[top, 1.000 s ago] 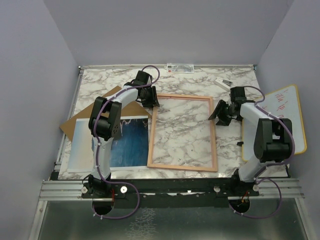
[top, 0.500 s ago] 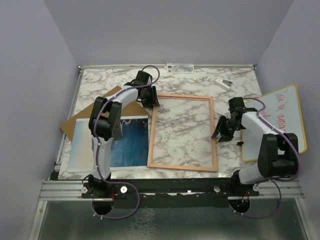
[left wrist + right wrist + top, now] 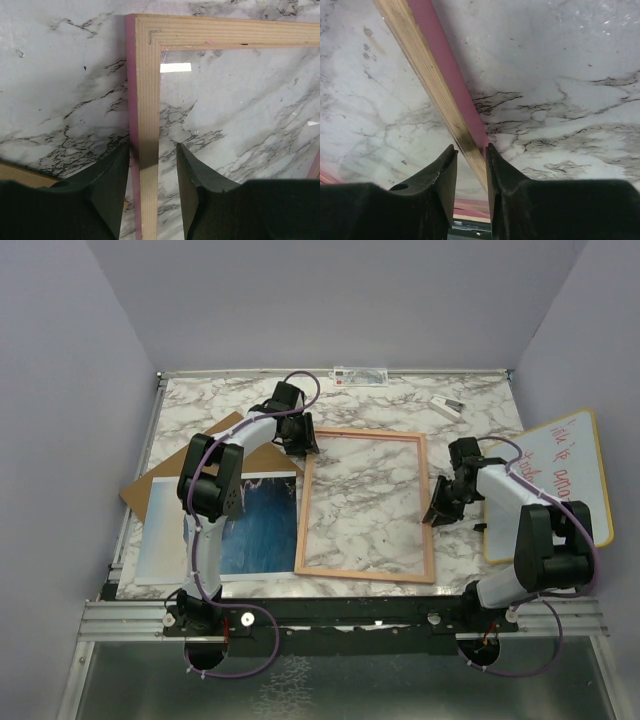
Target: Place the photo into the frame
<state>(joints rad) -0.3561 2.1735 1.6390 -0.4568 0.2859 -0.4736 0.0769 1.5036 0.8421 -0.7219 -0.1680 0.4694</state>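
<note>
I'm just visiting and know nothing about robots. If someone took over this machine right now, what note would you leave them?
Left gripper: fingers open, astride the left rail of the frame near its far corner.
Right gripper: fingers pinching the frame's right rail.
The frame lies flat, wood back up, with nothing in it.
The photo lies on the table left of the frame, partly over the brown board.
Done: both arms are at the frame.
Left: get the photo into the frame.

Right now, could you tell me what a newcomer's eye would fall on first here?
The big wood-backed frame lying mid-table, the marble table showing through its pane. The left fingers straddle its far-left corner rail, and the right fingers pinch its right rail. The sea photo lies left of it.
</note>
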